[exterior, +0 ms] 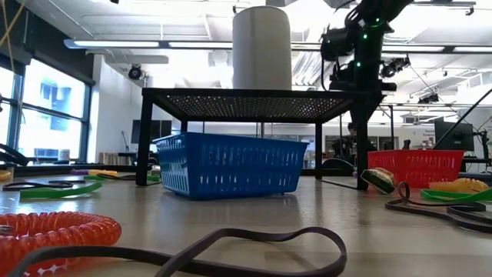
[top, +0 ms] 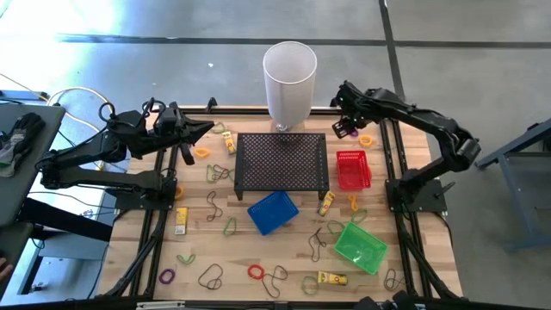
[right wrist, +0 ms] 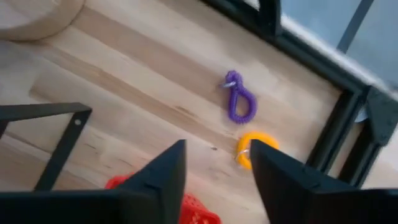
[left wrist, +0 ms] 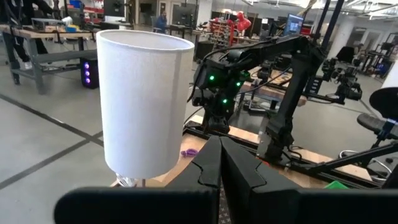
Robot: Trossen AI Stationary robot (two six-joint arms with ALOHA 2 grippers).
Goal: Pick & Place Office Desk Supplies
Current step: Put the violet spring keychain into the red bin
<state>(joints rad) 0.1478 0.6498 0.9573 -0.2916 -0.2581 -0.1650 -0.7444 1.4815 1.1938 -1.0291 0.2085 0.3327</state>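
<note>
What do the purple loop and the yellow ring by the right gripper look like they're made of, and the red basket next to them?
The purple loop looks like a coiled plastic or rubbery band: ribbed surface, slight sheen, with a small metal-looking clip at one end. The yellow ring seems the same coiled kind, though partly hidden. The red basket looks like rigid moulded plastic, with glossy, slotted lattice walls.

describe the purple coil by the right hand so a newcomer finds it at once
Start at the tall white cylinder at the table's back edge, then go toward the right hand beside the red basket. On the bare wood under that hand lies the purple coil, a small twisted loop. Close beside it is a yellow-orange ring; of the two, the coil is the purple one.
</note>
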